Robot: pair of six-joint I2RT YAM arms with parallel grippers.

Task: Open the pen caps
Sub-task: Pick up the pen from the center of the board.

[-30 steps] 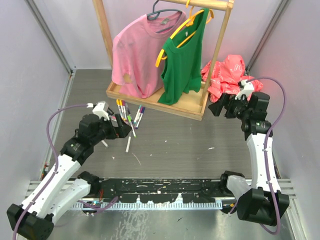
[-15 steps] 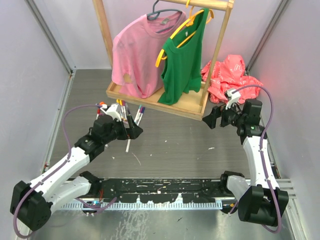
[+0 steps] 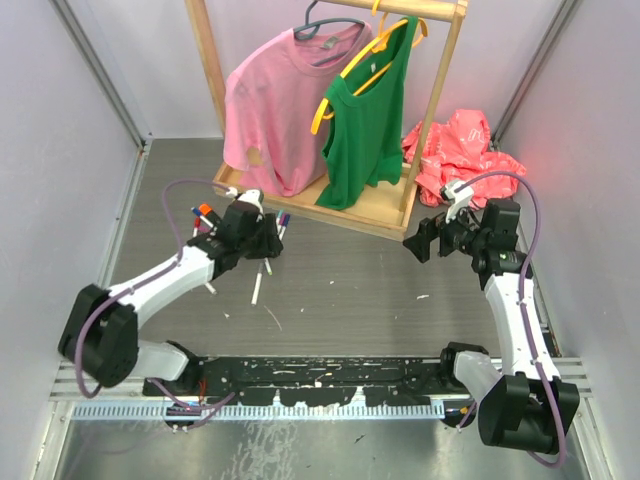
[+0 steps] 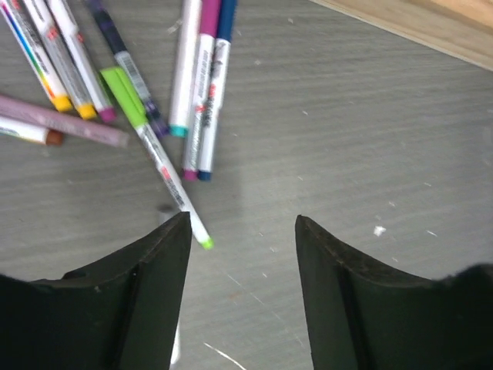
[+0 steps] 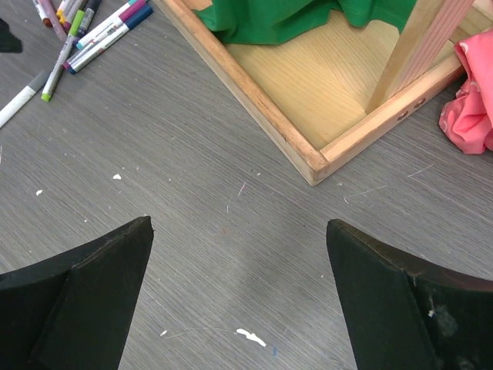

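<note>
Markers (image 4: 202,92) with coloured plastic caps (image 4: 123,91) lie clustered; left gripper (image 4: 241,223) hovers spread beside them, likely to pick one; right gripper (image 5: 239,225) spread, empty.

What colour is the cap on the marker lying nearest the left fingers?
The cap is lime green, clearest in the left wrist view.

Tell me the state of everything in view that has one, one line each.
Left gripper: open, empty.
Right gripper: open, empty.
Markers: lying flat in a loose cluster.
Caps: on, where I can make them out.
Pink shirt: hanging on the rack.
Green top: hanging on the rack.
Red bag: crumpled.
</note>
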